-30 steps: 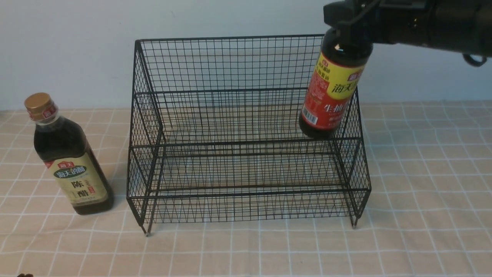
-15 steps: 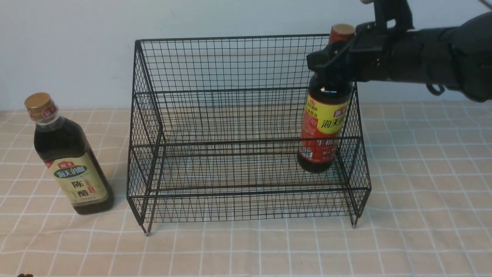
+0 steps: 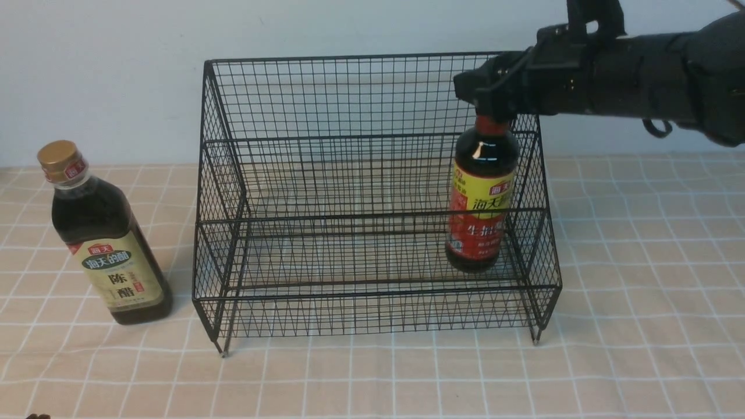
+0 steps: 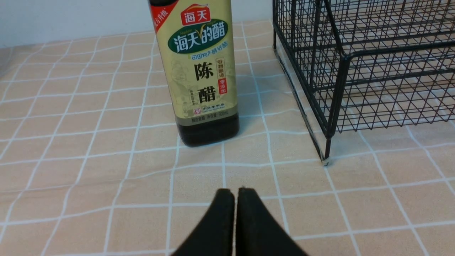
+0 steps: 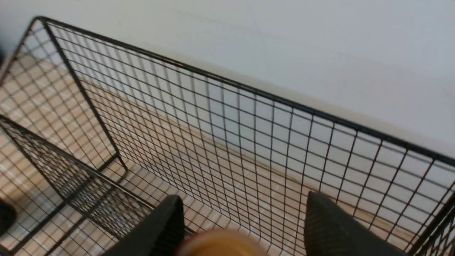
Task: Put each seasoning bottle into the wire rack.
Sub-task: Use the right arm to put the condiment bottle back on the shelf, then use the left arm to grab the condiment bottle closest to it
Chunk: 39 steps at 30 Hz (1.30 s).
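Front view: red-necked soy sauce bottle (image 3: 482, 203) stands upright at the wire rack's (image 3: 349, 174) right end; gold-capped vinegar bottle (image 3: 107, 244) stands on the bench (image 3: 640, 291), left of the rack. Left wrist view: left jaws pressed together. Right wrist view: right jaws spread wide astride the soy bottle's cap (image 5: 220, 244).

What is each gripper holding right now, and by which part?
Nothing. The right gripper is open around the cap of the round bottle, not clamping it; the left gripper is shut and empty.
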Each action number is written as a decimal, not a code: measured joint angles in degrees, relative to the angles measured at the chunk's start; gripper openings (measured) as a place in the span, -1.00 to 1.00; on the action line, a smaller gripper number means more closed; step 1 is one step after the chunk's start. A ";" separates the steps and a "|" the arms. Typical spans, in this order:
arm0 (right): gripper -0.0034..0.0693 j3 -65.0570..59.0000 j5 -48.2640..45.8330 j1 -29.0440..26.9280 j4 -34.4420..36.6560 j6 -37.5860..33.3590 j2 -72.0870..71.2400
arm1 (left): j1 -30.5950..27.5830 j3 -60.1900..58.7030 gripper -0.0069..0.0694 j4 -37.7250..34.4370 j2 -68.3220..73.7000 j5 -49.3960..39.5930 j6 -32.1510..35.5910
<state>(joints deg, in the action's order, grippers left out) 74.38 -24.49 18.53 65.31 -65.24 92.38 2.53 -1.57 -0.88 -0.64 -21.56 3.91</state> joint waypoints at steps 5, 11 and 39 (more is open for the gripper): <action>0.21 0.00 -0.98 0.00 -2.22 0.54 -6.91 | 0.00 0.00 -0.84 0.00 0.00 0.00 0.00; -0.26 0.22 -6.18 -0.17 -14.88 12.58 -18.16 | 0.00 0.00 -0.84 0.00 0.00 0.00 0.00; -0.94 -35.20 -3.94 -4.25 -49.20 60.87 -69.59 | 0.00 0.00 -0.84 0.00 0.00 0.00 0.00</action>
<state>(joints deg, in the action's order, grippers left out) 39.19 -28.43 14.28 16.11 -4.38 22.79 2.53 -1.57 -0.88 -0.64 -21.56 3.91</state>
